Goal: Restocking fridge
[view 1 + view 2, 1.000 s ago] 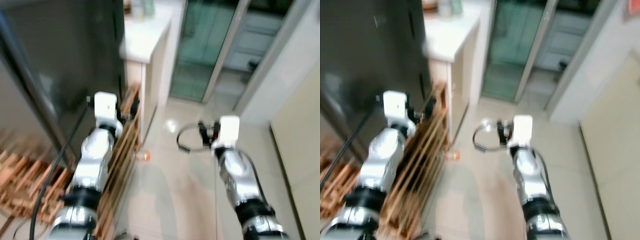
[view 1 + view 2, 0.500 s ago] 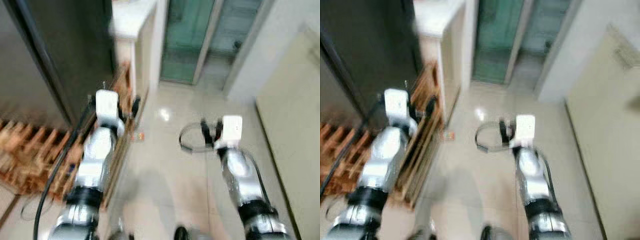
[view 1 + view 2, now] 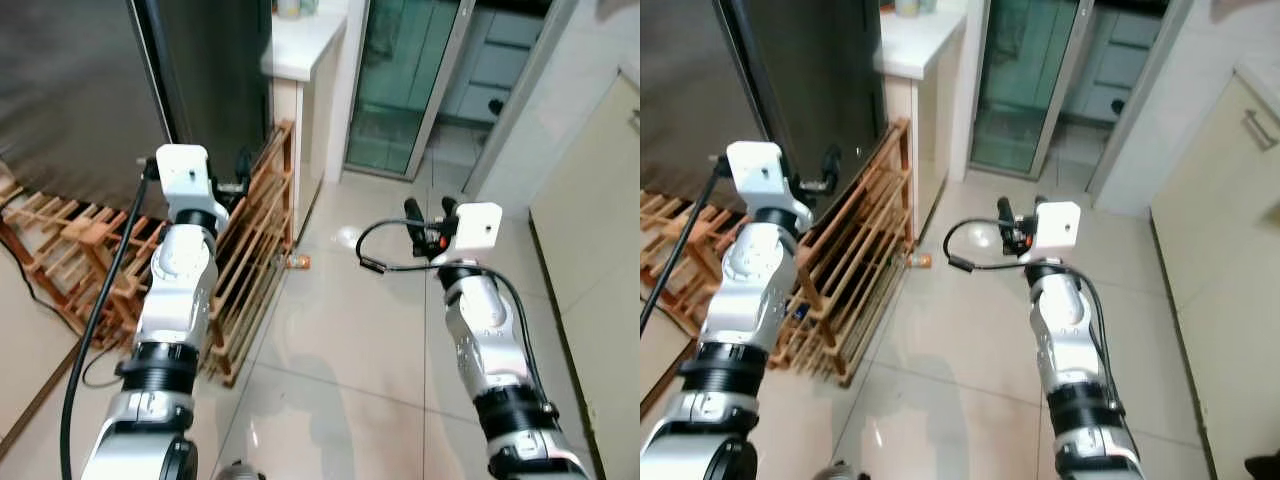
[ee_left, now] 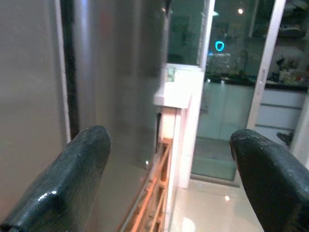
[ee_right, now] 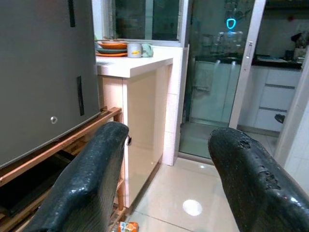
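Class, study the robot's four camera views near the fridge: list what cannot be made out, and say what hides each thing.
- Fridge: top cut off by the frame edge in the eye views; doors shut, so contents hidden.
- Small item on the floor beside the wooden rack: too small to identify.
- Dishes on the counter: distant in the right wrist view, contents unreadable.
- Room behind the glass door: dim, reflective.

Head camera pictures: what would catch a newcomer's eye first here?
First the two silver arms raised in front, the left gripper beside the tall dark glossy fridge and the right gripper over the pale tiled floor, both with jaws open and empty. Next, the slatted wooden rack standing low under the fridge, with a small orange-labelled container lying on the floor at its end.
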Motion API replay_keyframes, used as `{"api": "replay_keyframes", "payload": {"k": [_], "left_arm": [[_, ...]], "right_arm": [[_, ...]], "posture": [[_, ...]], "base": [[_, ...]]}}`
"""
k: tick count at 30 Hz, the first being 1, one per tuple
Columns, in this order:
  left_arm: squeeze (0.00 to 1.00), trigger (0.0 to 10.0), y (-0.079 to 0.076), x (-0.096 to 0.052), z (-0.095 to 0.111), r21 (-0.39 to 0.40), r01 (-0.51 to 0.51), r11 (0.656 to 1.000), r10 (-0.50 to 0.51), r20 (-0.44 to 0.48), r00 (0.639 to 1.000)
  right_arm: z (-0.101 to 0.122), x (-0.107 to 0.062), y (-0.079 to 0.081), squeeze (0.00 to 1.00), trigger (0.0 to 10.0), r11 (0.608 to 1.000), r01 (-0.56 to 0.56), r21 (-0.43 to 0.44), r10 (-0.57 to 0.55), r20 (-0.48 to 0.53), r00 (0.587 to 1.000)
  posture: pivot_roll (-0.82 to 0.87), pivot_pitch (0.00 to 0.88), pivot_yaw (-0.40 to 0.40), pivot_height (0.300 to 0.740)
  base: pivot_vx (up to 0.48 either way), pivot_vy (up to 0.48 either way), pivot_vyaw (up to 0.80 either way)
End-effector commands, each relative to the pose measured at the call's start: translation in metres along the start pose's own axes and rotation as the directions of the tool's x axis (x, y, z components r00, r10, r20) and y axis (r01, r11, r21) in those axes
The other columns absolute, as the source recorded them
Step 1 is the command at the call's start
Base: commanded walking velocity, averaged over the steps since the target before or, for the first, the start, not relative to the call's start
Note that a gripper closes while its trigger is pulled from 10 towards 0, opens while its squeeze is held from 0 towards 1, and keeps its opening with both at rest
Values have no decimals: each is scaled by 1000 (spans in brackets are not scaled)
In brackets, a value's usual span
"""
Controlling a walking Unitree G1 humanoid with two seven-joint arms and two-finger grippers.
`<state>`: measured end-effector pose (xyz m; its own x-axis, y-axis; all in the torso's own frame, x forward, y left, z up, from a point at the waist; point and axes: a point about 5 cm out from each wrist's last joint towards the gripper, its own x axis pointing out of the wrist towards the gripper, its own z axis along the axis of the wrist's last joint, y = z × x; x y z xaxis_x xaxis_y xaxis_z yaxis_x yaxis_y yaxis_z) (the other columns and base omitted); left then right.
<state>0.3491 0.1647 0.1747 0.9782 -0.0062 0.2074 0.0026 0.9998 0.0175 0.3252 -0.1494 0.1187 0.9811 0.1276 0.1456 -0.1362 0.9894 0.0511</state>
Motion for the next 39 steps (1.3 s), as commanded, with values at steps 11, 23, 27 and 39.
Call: {"api": "replay_keyframes", "payload": {"k": [11,23,27,39], "left_arm": [[0,10000,-12,-1,-2,-4,60,998,-60,-21,998],[0,10000,-19,-2,3,-8,88,996,-88,6,996],[0,10000,-29,-2,6,0,109,994,-109,15,994],[0,10000,-35,-4,11,23,148,989,-149,35,988]], "right_arm": [[-2,-9,9,0,10000,999,-44,18,44,-14,999],[-4,-7,8,0,10000,998,-59,13,59,-34,998],[-6,-6,10,0,10000,998,-65,15,66,-45,997],[-8,-3,13,0,10000,998,-60,29,61,-48,997]], "posture": [[-19,0,-60,740],[-11,0,-77,740],[1,0,-81,740],[17,0,-62,740]], "base": [[22,374,0],[283,387,0],[0,0,0],[0,0,0]]}}
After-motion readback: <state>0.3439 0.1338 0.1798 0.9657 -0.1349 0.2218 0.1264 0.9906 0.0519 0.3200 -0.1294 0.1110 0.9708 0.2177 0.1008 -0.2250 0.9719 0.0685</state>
